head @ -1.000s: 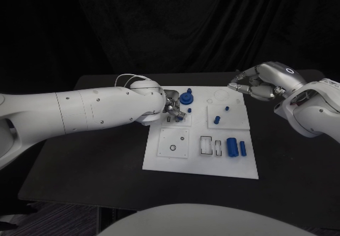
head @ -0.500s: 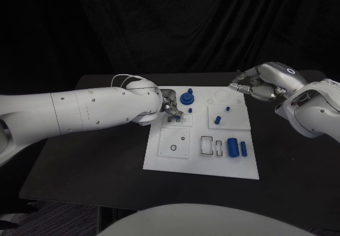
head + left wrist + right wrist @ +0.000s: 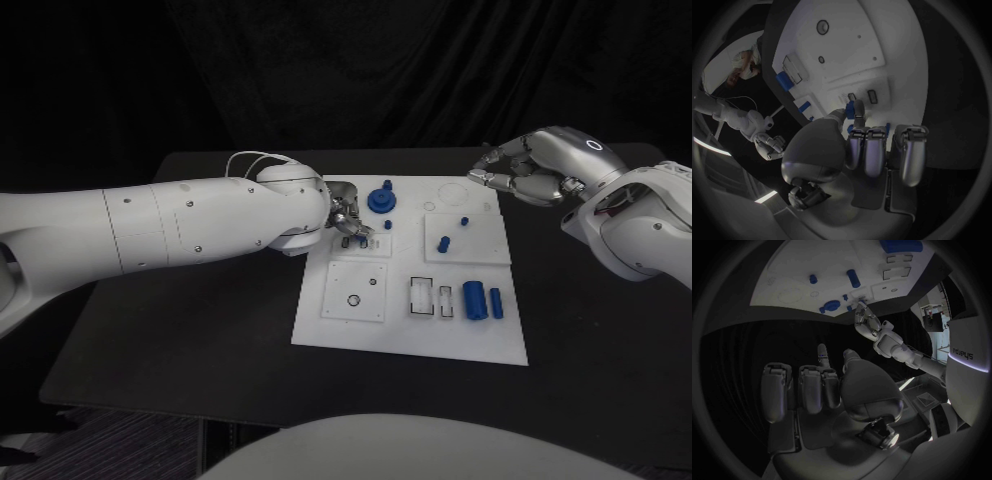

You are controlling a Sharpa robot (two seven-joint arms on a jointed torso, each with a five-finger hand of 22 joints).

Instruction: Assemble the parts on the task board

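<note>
Left robot hand (image 3: 856,142) pinching blue part (image 3: 858,107), right robot hand (image 3: 519,172) curled

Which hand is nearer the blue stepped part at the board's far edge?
Left. The left hand sits just beside the blue stepped part; the right hand hangs off the task board's far right corner.

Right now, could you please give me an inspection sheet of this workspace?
Surface: black table, bare around the board.
Job's things: white task board; blue round part at its far edge; two blue cylinders near the right edge; small blue peg.
Clutter: nothing seen.
Hands: left hand over the board, pinching a small blue part; right hand curled, holding nothing, by the board's far right corner.
Cables: thin white wire looped at the left wrist.
Surroundings: black curtain behind.
</note>
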